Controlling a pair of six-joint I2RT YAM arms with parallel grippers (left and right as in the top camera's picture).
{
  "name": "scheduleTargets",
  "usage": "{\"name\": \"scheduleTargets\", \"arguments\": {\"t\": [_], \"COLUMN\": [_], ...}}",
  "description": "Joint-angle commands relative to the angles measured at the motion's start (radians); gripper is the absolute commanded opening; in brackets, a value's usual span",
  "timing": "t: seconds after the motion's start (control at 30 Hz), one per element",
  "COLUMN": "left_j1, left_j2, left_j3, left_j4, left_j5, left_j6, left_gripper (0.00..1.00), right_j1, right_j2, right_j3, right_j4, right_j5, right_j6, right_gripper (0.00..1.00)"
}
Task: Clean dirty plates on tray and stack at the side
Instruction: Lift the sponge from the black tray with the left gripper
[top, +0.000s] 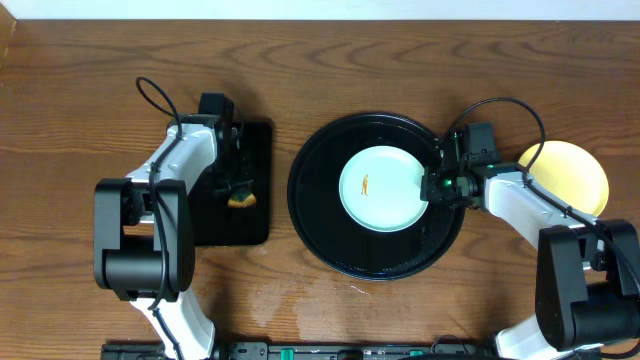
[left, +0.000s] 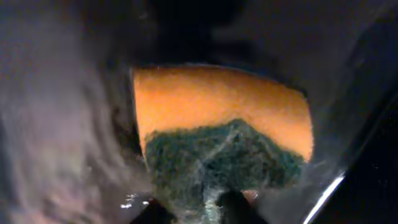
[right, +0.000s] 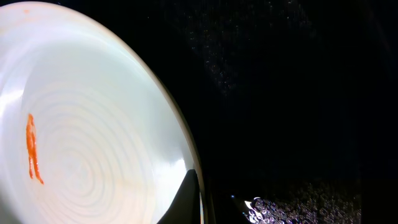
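Crowding the view, the sponge hides whether the left pincer grips; right pincer clamps plate.

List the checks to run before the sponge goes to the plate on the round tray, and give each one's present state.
1. Mint plate lies inside the round black tray: ok.
2. Orange smear faces up, uncovered: ok.
3. Right gripper shut on the plate's right rim: ok.
4. Sponge sits at the left gripper fingertips: ok.
5. Left grip firm enough to lift the sponge: cannot tell.
6. Yellow plate at the side clear for stacking: not ok, the right arm crosses over its edge.
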Motion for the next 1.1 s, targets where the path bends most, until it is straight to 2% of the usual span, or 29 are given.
{"name": "scheduleTargets", "arguments": {"t": [0.0,0.03,0.13,0.23,0.33,0.5,0.57,0.6,0.67,0.83,0.87,1.0,1.07], "left_j1": [0.01,0.009,0.006,0.002,-0.016,-0.06,-0.064,-0.065,-0.064,-0.056,-0.053,-0.04,-0.036], "left_j2": [-0.07,-0.087,-0.11,-0.107,-0.097,-0.085,-0.085,-0.085,-0.085,-0.109,-0.116,-0.146,-0.161], "left_j3": [0.0,0.0,0.0,-0.02,-0.057,-0.168,-0.199,-0.208,-0.209,-0.172,-0.156,-0.103,-0.1], "left_j4": [-0.029,-0.042,-0.089,-0.099,-0.074,0.053,0.092,0.107,0.116,0.072,0.055,0.013,0.028], "left_j5": [-0.04,-0.04,-0.04,-0.04,-0.036,-0.033,-0.033,-0.034,-0.034,-0.052,-0.052,-0.052,-0.061], "left_j6": [0.001,-0.002,-0.014,-0.021,-0.03,-0.056,-0.062,-0.062,-0.061,-0.061,-0.061,-0.061,-0.061], "left_gripper": [0.49,0.53,0.55,0.54,0.48,0.32,0.18,0.08,0.07,0.07,0.13,0.45,0.49], "right_j1": [-0.004,-0.004,-0.004,-0.004,-0.004,-0.004,-0.004,-0.004,-0.004,-0.004,-0.004,-0.004,-0.004], "right_j2": [0.051,0.051,0.051,0.051,0.051,0.051,0.051,0.051,0.051,0.051,0.051,0.051,0.051], "right_j3": [-0.019,-0.019,-0.019,-0.019,-0.019,-0.019,-0.019,-0.019,-0.019,-0.019,-0.019,-0.019,-0.019], "right_j4": [-0.016,-0.016,-0.015,-0.014,-0.014,-0.015,-0.015,-0.015,-0.015,-0.014,-0.014,-0.014,-0.014], "right_j5": [0.029,0.029,0.029,0.029,0.029,0.029,0.029,0.029,0.029,0.029,0.029,0.029,0.029], "right_j6": [-0.009,-0.009,-0.009,-0.009,-0.009,-0.009,-0.009,-0.009,-0.009,-0.009,-0.009,-0.009,-0.009], "right_gripper": [0.01,0.01,0.01,0.01,0.01,0.02,0.01,0.01,0.01,0.01,0.01,0.01,0.01]}}
